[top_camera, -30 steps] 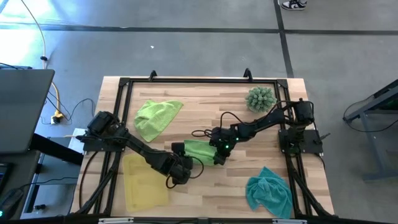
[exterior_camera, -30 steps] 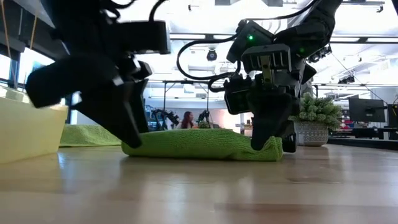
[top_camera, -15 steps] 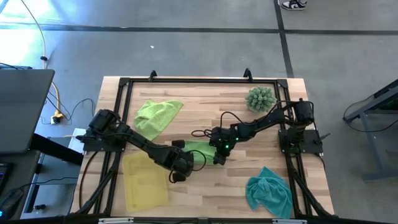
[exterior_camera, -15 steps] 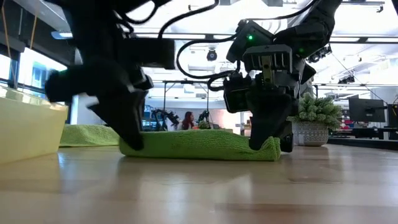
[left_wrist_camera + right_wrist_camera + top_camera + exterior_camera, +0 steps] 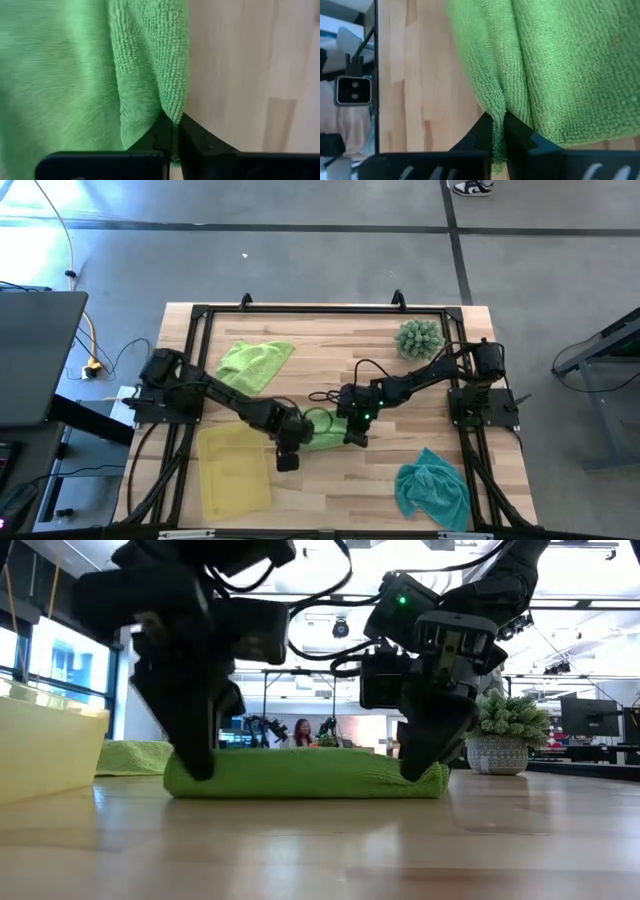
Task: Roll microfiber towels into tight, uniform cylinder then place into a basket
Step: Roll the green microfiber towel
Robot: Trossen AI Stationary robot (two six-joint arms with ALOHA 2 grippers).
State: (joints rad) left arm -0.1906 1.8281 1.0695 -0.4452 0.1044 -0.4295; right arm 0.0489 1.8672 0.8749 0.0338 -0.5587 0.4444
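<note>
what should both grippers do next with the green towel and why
Probably turn both wrists together to start rolling: the left gripper and right gripper are each shut on an end of the folded lime towel, which lies flat, unrolled.

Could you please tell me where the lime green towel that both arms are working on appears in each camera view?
High view: lime green towel at table centre, between both pincers.
Low view: low bundle on the tabletop.
Left wrist view: fills the picture's left, edge pinched.
Right wrist view: fills the upper right, edge pinched.
Shared landmark: wooden table.
</note>
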